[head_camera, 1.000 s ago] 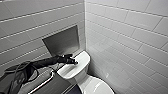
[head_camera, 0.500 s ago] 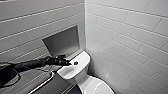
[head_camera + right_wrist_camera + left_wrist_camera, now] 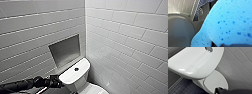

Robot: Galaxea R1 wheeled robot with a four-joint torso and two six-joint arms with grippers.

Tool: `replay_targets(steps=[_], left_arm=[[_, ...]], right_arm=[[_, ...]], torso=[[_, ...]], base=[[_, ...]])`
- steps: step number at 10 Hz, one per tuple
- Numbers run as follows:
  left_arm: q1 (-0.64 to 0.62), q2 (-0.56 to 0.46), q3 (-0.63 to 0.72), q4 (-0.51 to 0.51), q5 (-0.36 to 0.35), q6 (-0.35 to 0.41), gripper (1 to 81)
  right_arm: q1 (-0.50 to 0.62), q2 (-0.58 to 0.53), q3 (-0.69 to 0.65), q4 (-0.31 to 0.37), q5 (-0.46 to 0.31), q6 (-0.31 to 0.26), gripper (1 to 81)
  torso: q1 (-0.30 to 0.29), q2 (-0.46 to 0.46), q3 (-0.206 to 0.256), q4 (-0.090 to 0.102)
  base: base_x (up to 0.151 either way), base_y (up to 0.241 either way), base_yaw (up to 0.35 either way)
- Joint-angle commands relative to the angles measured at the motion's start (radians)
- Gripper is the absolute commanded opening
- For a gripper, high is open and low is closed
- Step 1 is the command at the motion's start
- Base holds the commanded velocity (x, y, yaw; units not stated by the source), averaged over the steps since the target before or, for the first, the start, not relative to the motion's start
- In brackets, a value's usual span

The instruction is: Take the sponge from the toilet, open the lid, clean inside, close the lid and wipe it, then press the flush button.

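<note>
— Sponge (image 3: 228, 22): where is it now?
— Head view first: your left arm (image 3: 25, 86) comes in low and stretched, and the left gripper (image 3: 56, 81) is just beside the toilet (image 3: 75, 75). In the left wrist view the lid (image 3: 216, 80) is down; if this gripper is open or closed, I cannot tell. In the right wrist view your right gripper (image 3: 233, 45) grips the sponge.

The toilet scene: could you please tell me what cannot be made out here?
Head view: the lid is cut off by the lower edge.
Left wrist view: the left end effector is cut off at the edge; its state is unclear.
Right wrist view: the sponge hides much of what lies behind it.
</note>
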Motion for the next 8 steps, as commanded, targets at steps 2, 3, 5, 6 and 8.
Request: replay_targets(steps=[2,3,5,6,8], left_arm=[[0.241,-0.019,0.067,0.195,-0.1,0.004,1.0],[0.35,0.014,0.02,0.235,-0.144,0.004,1.0],[0.504,0.104,-0.134,0.276,-0.23,0.006,1.0],[0.559,0.147,-0.195,0.298,-0.26,0.006,1.0],[0.651,0.207,-0.273,0.332,-0.323,0.006,1.0]], right_arm=[[0.008,-0.01,0.0,0.007,-0.076,-0.004,1.0],[0.008,-0.005,-0.006,0.007,-0.076,-0.004,1.0],[0.009,0.004,-0.019,0.007,-0.076,-0.005,1.0],[0.009,0.005,-0.022,0.007,-0.076,-0.005,1.0],[0.009,0.018,-0.046,0.008,-0.074,-0.005,1.0]], torso=[[0.0,0.0,0.093,0.0],[0.0,0.0,0.103,0.0],[-0.002,-0.001,0.084,0.0],[-0.002,-0.002,0.091,0.0],[-0.003,-0.002,0.09,0.0]], base=[[0.0,0.0,0.0],[0.0,0.0,0.0],[0.0,0.0,0.0],[0.0,0.0,0.0],[0.0,0.0,0.0]])
